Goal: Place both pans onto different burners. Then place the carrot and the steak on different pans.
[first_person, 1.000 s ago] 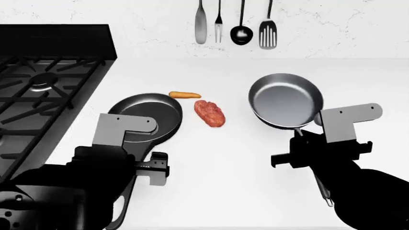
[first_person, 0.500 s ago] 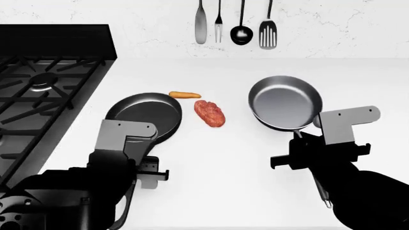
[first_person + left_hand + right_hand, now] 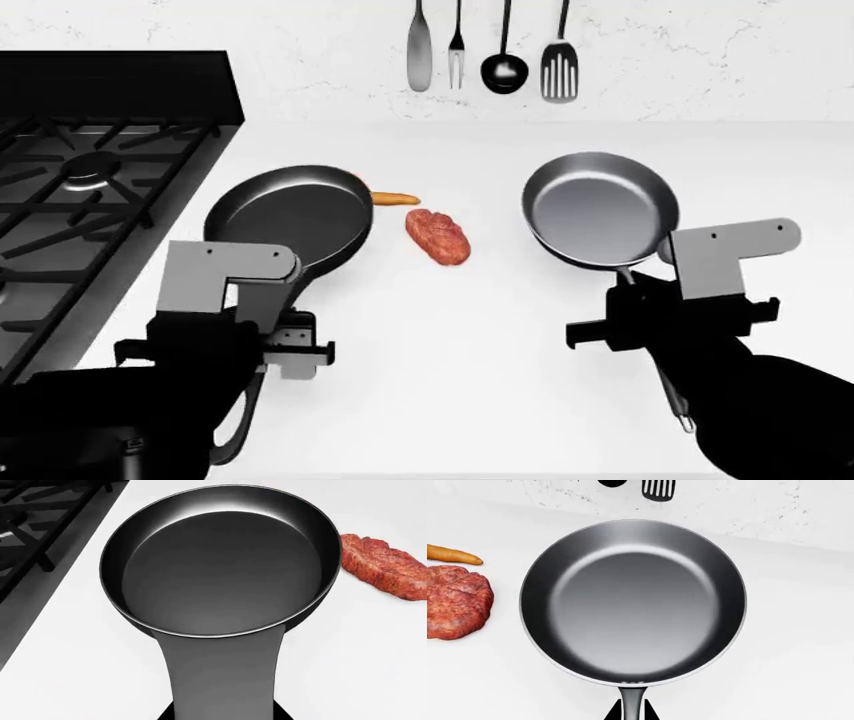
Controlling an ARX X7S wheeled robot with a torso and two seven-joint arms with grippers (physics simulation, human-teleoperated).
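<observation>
The round black frying pan with a broad flat handle [image 3: 287, 220] sits at about 10 o'clock from the middle of the white surface [image 3: 467, 340] in the head view, just beside the black four-burner stove [image 3: 80, 210] at the 9 o'clock edge. Its rim covers one end of the small stubby orange carrot [image 3: 396, 199], which pokes out on the pan's 3 o'clock side. The left wrist view shows the pan's broad handle [image 3: 223, 675] running straight into the left tool [image 3: 274, 345]. The left tool appears closed on that handle, though its fingertips are hidden under the arm and the handle.

The oval slab of red marbled steak [image 3: 438, 236] lies on the surface between the two pans, just beside the carrot and near the black pan's rim.

The round grey steel frying pan with a thin long handle [image 3: 601, 210] is at about 2 o'clock from the surface's middle, well apart from the stove. Its thin handle [image 3: 632, 702] leads back into the right tool [image 3: 654, 320], which looks clamped around it.

One round silver-ringed burner [image 3: 87, 172] shows under the black grates at 10 o'clock. Four metal utensils [image 3: 487, 50] hang on the white marbled wall [image 3: 694, 60] at 12 o'clock.
</observation>
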